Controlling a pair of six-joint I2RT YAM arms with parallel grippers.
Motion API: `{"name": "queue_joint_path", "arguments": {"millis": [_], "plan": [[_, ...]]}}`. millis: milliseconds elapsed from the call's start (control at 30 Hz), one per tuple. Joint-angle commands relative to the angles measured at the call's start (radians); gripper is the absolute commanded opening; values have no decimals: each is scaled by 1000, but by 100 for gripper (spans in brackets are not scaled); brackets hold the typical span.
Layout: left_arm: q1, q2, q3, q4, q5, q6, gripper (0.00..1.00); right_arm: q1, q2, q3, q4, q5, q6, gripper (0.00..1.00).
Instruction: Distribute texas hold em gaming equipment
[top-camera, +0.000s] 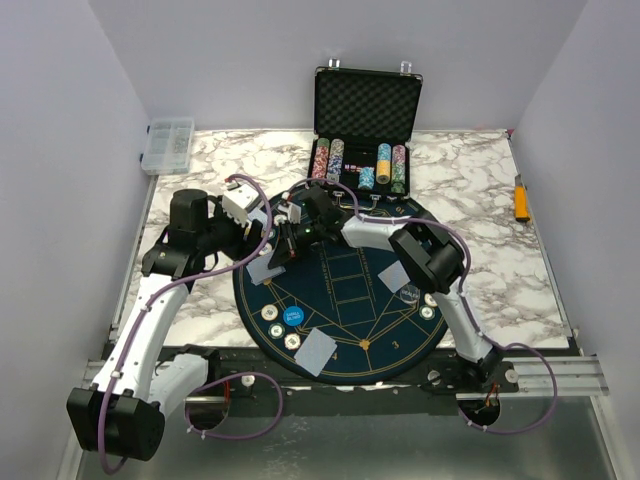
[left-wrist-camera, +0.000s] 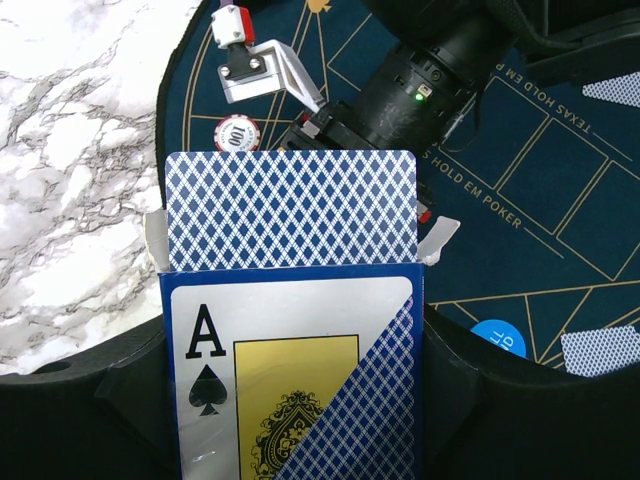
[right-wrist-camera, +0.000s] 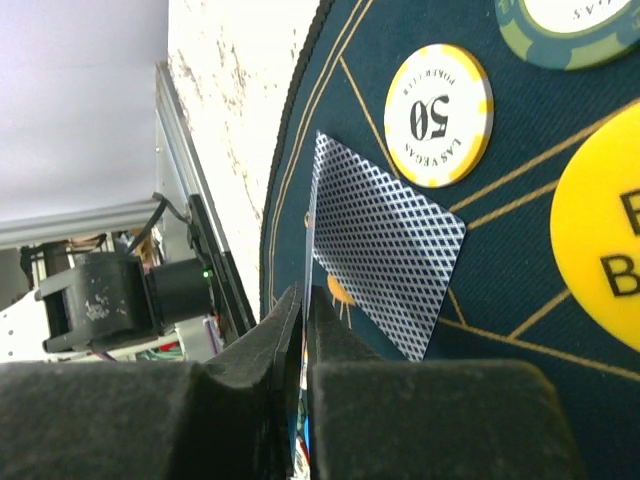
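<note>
Playing card (right-wrist-camera: 309, 220): thin, light, slick, bends easily; best taken by its edges. Edge-on at lower centre, pinched in right gripper (right-wrist-camera: 305, 320). Card box (left-wrist-camera: 290, 330): stiff, light; lower centre, clamped by left gripper (left-wrist-camera: 295, 410).

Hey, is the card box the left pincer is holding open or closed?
Open: the card box has its side flaps spread, and the deck sticks out of its top.

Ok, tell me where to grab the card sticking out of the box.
Pinch the card's exposed end flat, across back and face, coming from beyond the box's open mouth. Only that end stands clear: the rest is sleeved in the box, and flaps flank its sides.
</note>
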Motion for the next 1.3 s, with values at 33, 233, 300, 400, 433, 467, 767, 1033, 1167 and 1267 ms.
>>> {"name": "queue_joint_path", "arguments": {"millis": [33,233,300,400,433,467,767,1033,1167,1267], "plan": [[9,-21,-3,25,24,-9,0,29,39,52,-12,82,8,14],[10,-14,-2,28,33,-9,0,30,-9,48,-124,172,-37,46],[10,-12,-3,30,38,-8,0,23,-32,47,-157,192,-54,53],[10,-3,-1,33,43,-9,0,-7,-65,32,-184,195,-70,58],[10,0,0,33,45,-9,0,-19,-74,25,-188,193,-76,60],[10,2,0,33,50,-8,0,-34,-84,21,-192,186,-83,62],[8,2,2,25,87,61,0,-66,-236,-2,-331,87,-305,83],[-25,15,19,-80,160,215,0,-159,-416,-71,-424,-122,-380,87],[-126,16,10,-130,151,287,0,-161,-482,-89,-429,-148,-400,86],[-211,23,3,-130,121,292,0,-162,-502,-110,-409,-206,-369,86]]}}
